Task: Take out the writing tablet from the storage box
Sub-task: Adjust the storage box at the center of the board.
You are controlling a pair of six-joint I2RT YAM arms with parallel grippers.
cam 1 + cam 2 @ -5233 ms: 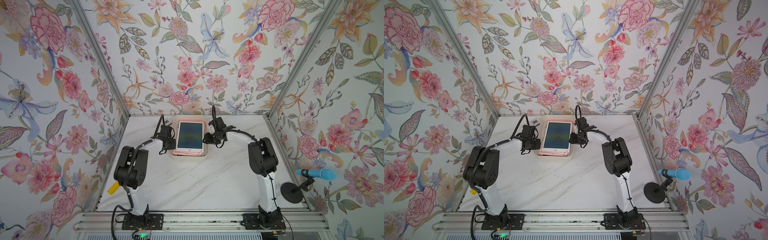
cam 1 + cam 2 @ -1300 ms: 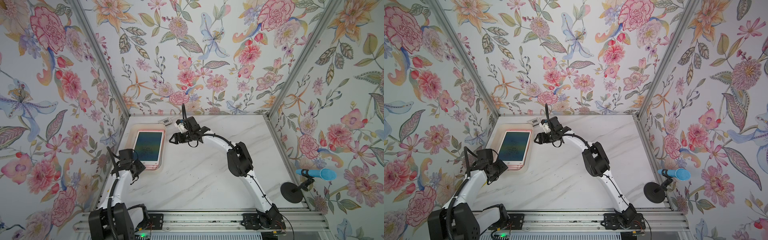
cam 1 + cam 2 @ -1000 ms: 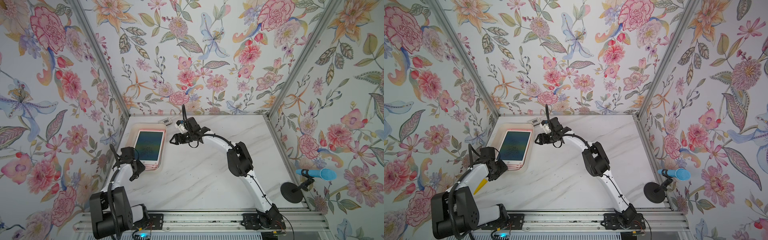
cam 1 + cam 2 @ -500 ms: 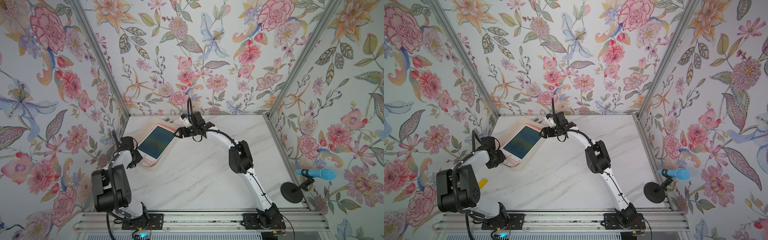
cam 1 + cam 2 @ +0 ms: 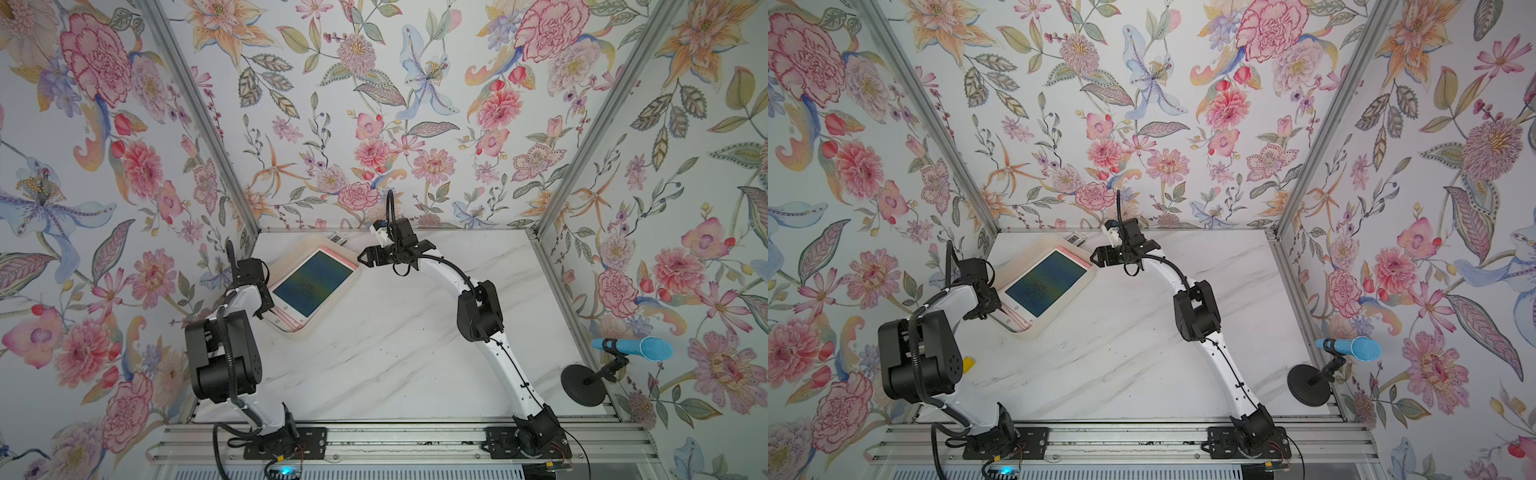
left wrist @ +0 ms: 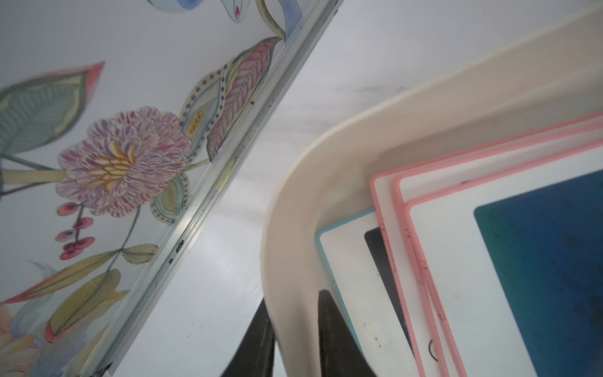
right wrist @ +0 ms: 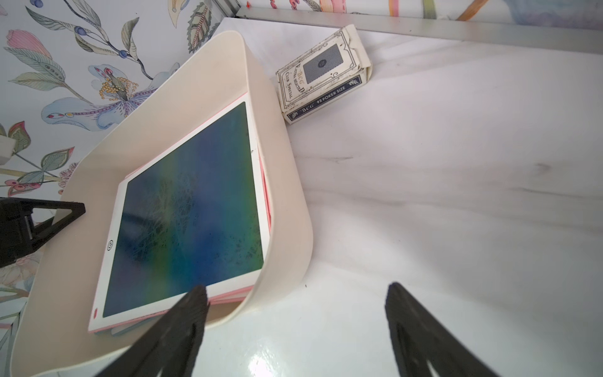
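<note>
The cream storage box (image 5: pixel 297 246) lies slantwise at the table's back left, also seen in a top view (image 5: pixel 1034 243). Inside is a stack of writing tablets. The top one (image 5: pixel 312 281) is pink-rimmed with a blue-green screen (image 7: pixel 186 209), and a blue-rimmed one (image 6: pixel 346 261) lies lowest. My left gripper (image 6: pixel 293 298) is part open around the box's near wall (image 6: pixel 293 228), one finger outside and one inside. My right gripper (image 7: pixel 295 290) is open at the box's far right corner. One finger (image 7: pixel 192 303) is over the tablet's corner, the other over bare table.
A card deck box (image 7: pixel 323 75) lies against the back wall just beyond the storage box. A blue microphone (image 5: pixel 631 348) on a black stand sits on the table by the right wall. The left wall's rail (image 6: pixel 208 196) runs close beside the storage box.
The storage box has swung from parallel with the left wall to slantwise, its far end going right. My left gripper opened a little. My right gripper opened wider and shifted right.
</note>
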